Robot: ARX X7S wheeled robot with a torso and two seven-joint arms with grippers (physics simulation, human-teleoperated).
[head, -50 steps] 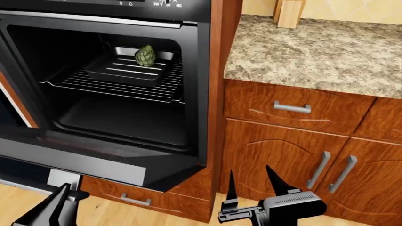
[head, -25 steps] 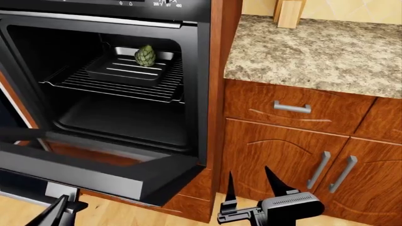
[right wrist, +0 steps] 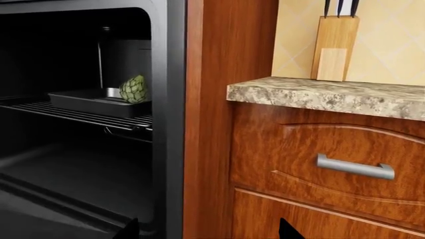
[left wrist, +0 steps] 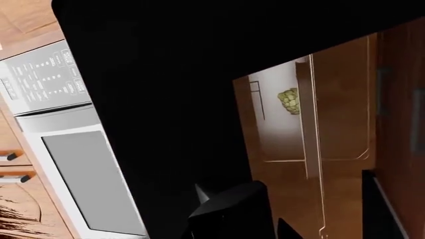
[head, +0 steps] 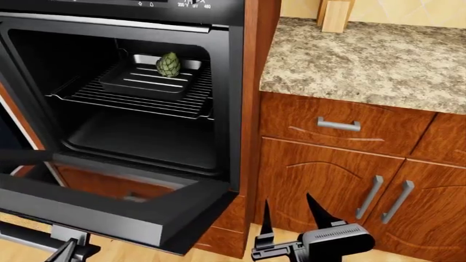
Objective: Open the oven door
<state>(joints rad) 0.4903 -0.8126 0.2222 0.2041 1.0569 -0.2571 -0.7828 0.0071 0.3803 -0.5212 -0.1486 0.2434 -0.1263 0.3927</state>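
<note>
Your black-framed oven door with dark tinted glass (head: 109, 210) hangs swung down near level at 8 o'clock in the head view, cavity exposed. A green artichoke (head: 168, 64) sits in a dark baking tray (head: 145, 82) on the wire rack (head: 131, 98). Your right gripper (head: 287, 210) hovers at 6 o'clock, fingers apart, holding nothing. Your left gripper (head: 73, 252) sits under the door's front edge; I cannot tell its jaw state.
</note>
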